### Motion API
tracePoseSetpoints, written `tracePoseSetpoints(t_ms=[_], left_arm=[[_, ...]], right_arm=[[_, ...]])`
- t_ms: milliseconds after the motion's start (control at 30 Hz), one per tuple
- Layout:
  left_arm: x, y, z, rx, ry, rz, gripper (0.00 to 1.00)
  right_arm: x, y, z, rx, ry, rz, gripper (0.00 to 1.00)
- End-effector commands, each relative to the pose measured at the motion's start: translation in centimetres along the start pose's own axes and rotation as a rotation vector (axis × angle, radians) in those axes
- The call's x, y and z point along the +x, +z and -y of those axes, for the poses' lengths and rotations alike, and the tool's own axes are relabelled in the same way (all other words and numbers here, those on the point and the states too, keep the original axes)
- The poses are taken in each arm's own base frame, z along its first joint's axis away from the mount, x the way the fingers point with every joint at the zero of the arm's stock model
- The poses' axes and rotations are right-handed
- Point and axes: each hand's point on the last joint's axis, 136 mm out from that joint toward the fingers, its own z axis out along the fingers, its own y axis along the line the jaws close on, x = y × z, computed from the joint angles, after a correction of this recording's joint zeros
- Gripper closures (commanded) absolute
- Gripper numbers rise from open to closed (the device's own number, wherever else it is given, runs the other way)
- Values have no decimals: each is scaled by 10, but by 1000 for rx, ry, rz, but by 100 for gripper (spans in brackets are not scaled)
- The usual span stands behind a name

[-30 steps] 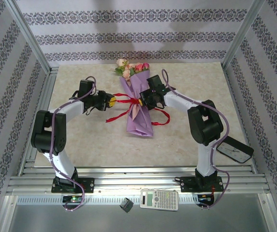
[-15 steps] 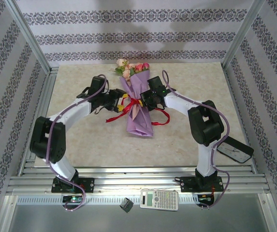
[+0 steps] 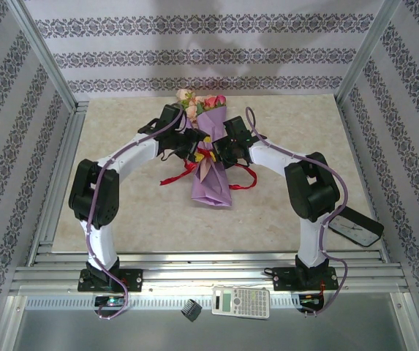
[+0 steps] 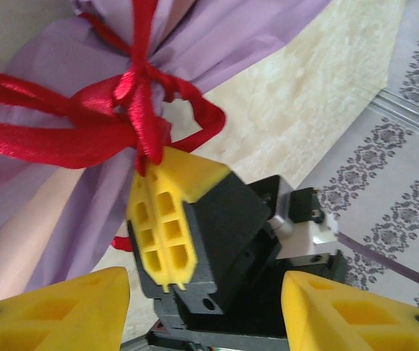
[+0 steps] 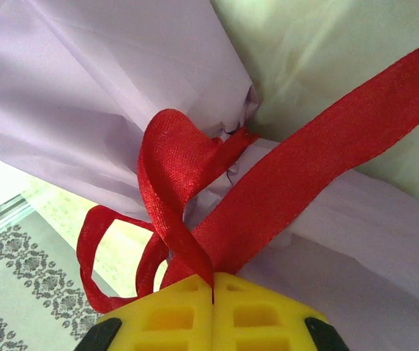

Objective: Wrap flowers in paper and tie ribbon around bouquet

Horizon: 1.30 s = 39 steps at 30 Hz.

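Purple paper cone (image 3: 210, 172) holding roses (image 3: 198, 103), right tool (image 5: 213, 284) pinching red ribbon (image 5: 319, 146), left tool (image 4: 205, 311) wide

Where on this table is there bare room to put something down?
Bare table lies between the bouquet tip and the near edge, and in the far right corner. It is crowded at the ribbon, where the left gripper and right gripper meet.

the left arm (image 3: 129, 152) has swung from the left-centre of the top view to the upper middle, its elbow now further right. the left gripper (image 3: 194, 150) has spread its yellow fingers (image 4: 63, 307) apart and now sits against the left side of the long purple paper-cone bouquet (image 3: 213, 183). the narrow bright red ribbon (image 3: 174, 175), earlier drawn leftward to that gripper, now droops slack.
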Motion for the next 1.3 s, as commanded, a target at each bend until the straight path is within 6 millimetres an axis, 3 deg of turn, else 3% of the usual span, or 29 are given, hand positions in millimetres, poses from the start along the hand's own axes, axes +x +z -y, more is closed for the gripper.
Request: tracePoseSetpoints(t_ms=[0, 267, 533, 867, 1267], left_arm=[[-1, 11, -16, -75, -70, 2, 43], [-19, 25, -21, -94, -118, 63, 45], [-39, 28, -25, -141, -85, 106, 54], [-48, 33, -39, -197, -57, 102, 58], [-62, 39, -29, -176, -41, 119, 73]], right_arm=[[11, -12, -9, -39, 0, -17, 100], [13, -13, -5, -49, 9, -18, 100], [13, -11, -6, -56, 13, -24, 100], [13, -9, -9, -65, 17, -30, 100], [14, -6, -5, -64, 27, -40, 100]])
